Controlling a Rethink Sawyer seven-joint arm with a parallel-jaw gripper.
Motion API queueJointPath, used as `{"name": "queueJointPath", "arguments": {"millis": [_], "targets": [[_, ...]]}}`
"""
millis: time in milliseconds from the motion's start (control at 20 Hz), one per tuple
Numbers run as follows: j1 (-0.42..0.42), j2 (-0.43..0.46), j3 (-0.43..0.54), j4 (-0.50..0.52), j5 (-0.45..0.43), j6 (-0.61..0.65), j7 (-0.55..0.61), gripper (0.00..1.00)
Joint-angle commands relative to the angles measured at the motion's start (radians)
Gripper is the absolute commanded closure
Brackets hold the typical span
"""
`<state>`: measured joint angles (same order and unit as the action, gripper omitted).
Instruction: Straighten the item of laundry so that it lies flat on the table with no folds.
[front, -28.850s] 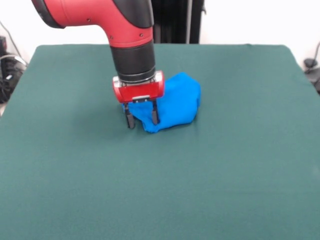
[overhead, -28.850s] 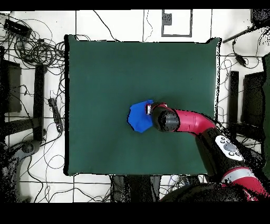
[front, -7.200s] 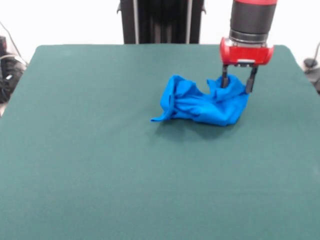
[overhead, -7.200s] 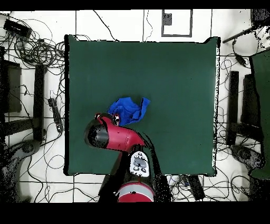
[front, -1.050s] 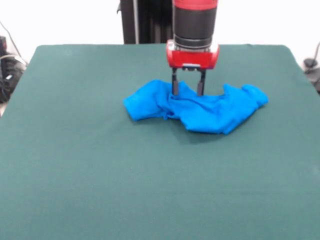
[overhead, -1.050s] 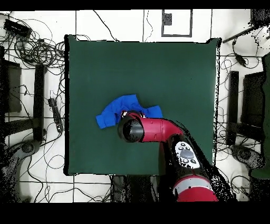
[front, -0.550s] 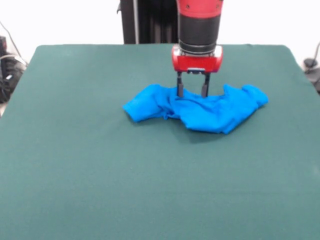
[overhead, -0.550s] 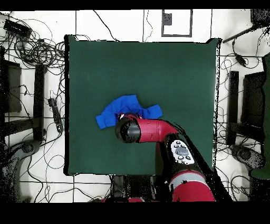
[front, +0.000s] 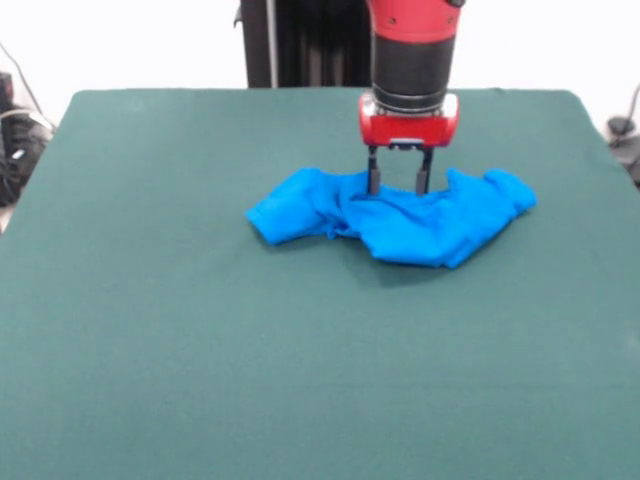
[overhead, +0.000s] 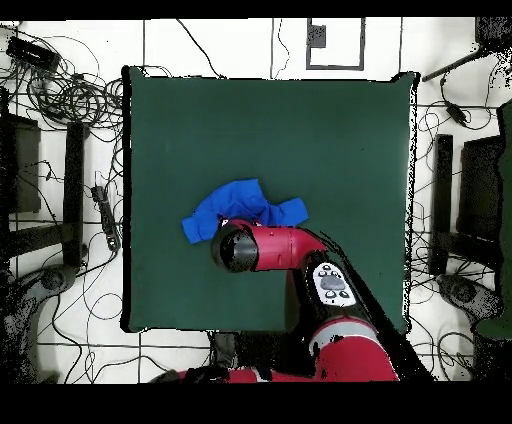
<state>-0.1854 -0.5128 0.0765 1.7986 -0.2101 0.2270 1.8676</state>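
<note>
The item of laundry is a bright blue shirt, stretched sideways but still crumpled and folded, on the dark green table. No print shows on it. My gripper hangs open just above the shirt's far edge, near its middle, with nothing between its fingers. In the overhead view the shirt lies left of the table's centre, and the red arm covers its near edge and hides the gripper.
Wide bare green cloth surrounds the shirt on all sides. Cables and stands lie on the floor beyond the table's edges. A black post stands behind the table's far side.
Over the last second my gripper has shifted to the right in the front view, open all the while. The shirt has stayed as it was.
</note>
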Motion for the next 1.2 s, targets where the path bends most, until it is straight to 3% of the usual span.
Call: {"name": "queueJointPath", "arguments": {"millis": [50, 100, 150, 900, 950, 1200], "targets": [[0.039, 0.053, 0.036, -0.057, 0.034, -0.021, 0.141, 0.00], [0.040, 0.052, 0.031, -0.056, 0.037, -0.028, 0.149, 0.00], [0.037, 0.052, 0.030, -0.051, 0.041, -0.051, 0.159, 1.00], [0.040, 0.045, 0.032, -0.051, 0.049, -0.047, 0.162, 1.00], [0.039, 0.047, 0.028, -0.051, 0.052, -0.045, 0.165, 0.00], [0.057, 0.052, 0.009, -0.074, 0.038, -0.001, 0.140, 0.00]]}}
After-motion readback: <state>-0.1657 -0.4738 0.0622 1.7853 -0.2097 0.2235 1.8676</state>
